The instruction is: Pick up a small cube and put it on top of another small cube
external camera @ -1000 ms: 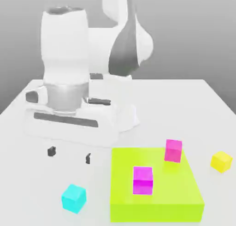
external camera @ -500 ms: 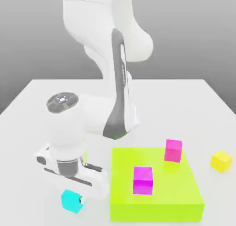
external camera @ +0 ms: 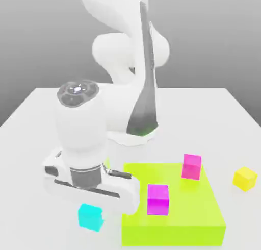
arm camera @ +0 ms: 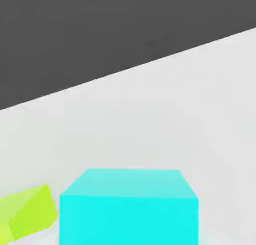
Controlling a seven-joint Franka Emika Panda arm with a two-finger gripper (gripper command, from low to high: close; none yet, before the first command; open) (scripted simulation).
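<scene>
The small cube (external camera: 90, 218), plain cyan, is held above the white table just off the near corner of a lime-green slab (external camera: 188, 221), toward the exterior view's left. My gripper (external camera: 92, 209) has come straight down onto it, and the white hand hides its top edge. The cube stands square to the hand, shut in the grip. In the hand view the small cube (arm camera: 129, 209) looms very close, with a corner of the slab (arm camera: 25, 211) beside it.
One magenta cube (external camera: 157, 198) sits on the slab and another (external camera: 191, 166) at its far edge. A yellow cube (external camera: 244, 178) lies on the table (external camera: 30, 121) at the exterior view's right. The arm's base rises behind the hand.
The hand swung from high over the table down onto the cyan cube and shut. The cube shifted slightly toward the slab and turned square to the hand.
</scene>
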